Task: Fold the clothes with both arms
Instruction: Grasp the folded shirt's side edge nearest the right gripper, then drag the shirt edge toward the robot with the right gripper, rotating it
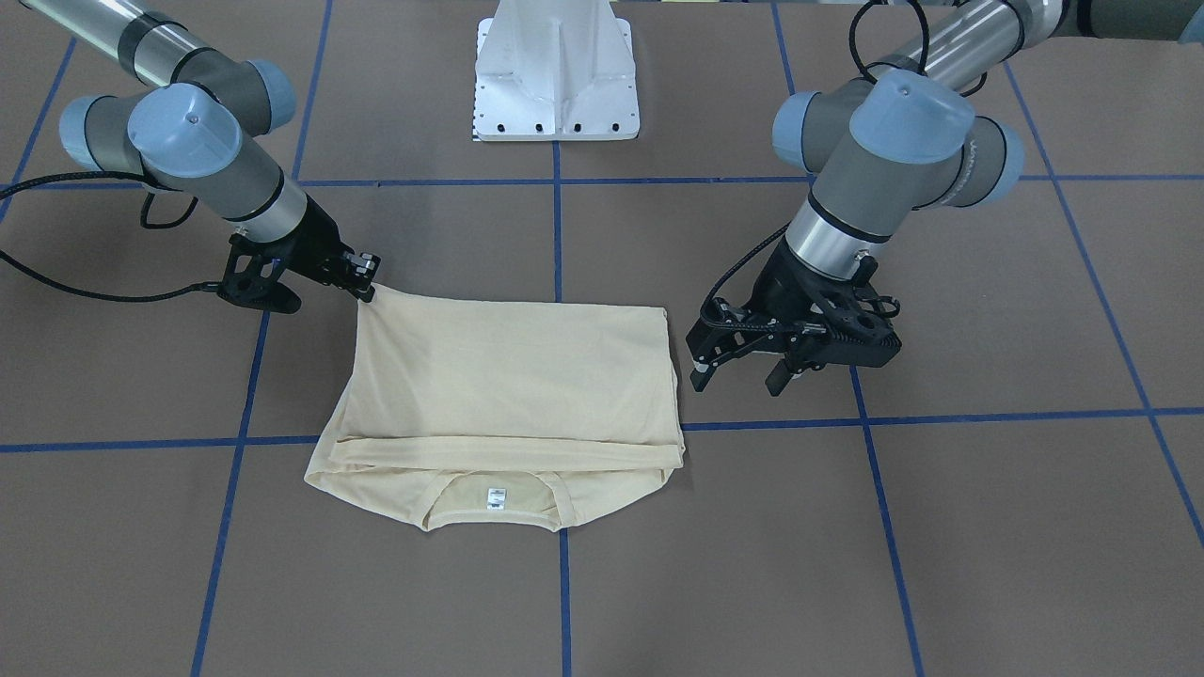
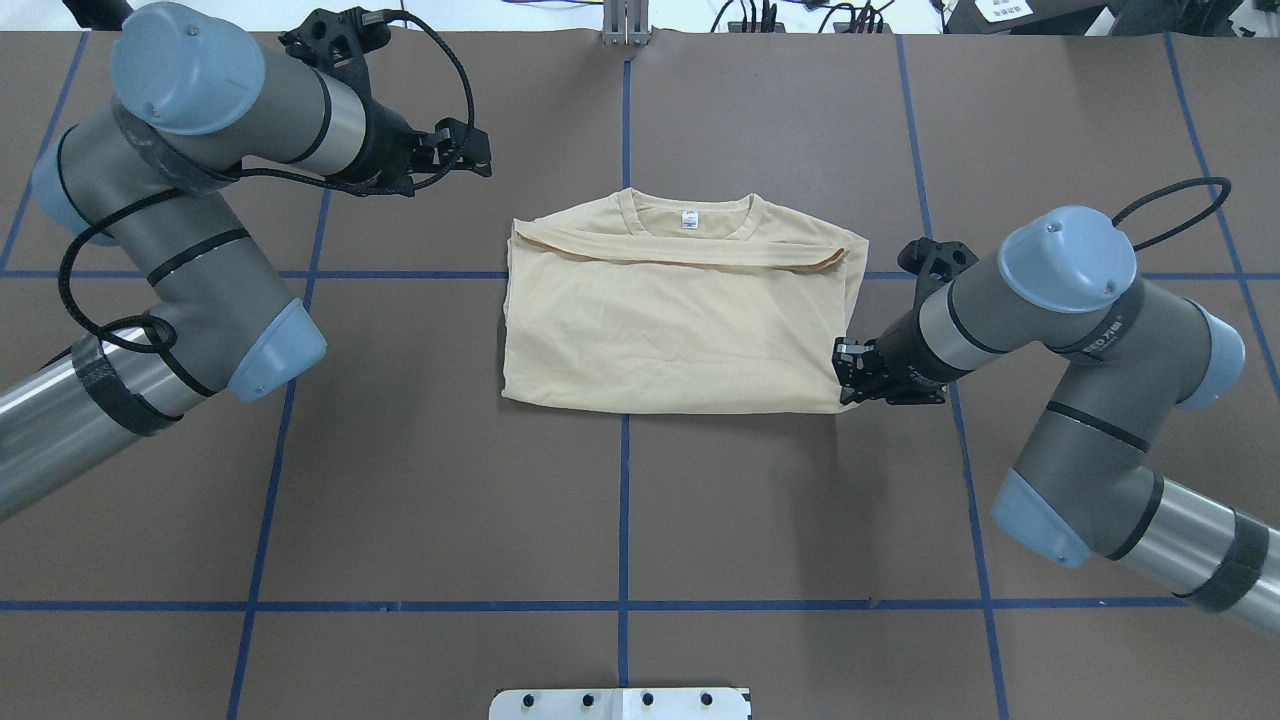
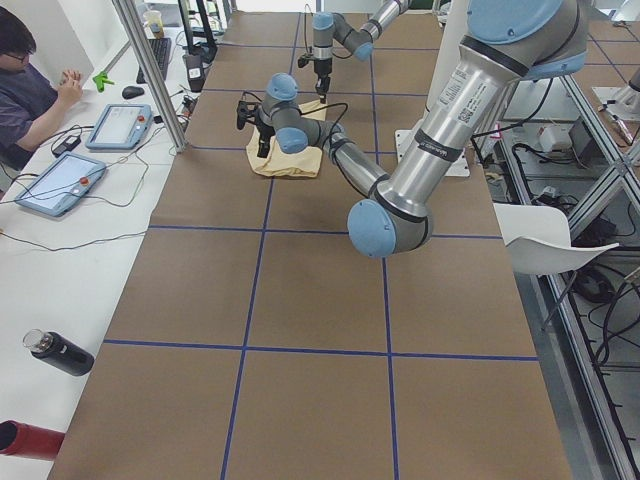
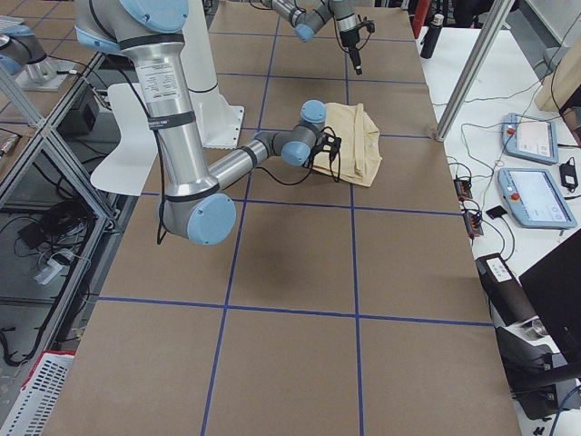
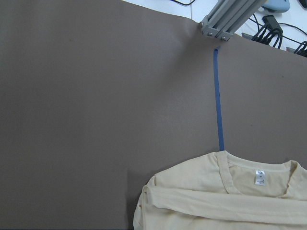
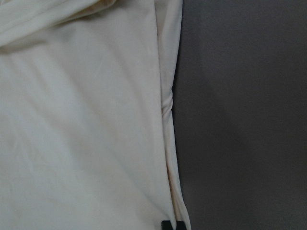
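Presently, the right gripper [image 1: 365, 285] is clamped on one corner of the folded T-shirt [image 1: 508, 376], and that corner is raised slightly off the table [image 1: 847, 564]. The rest of the garment lies flat and stretches away from this claw, with the collar [image 1: 489, 512] at its far edge. The left gripper [image 1: 736, 378] has its jaws spread wide and holds nothing. The shirt's side edge is near it, not touching.
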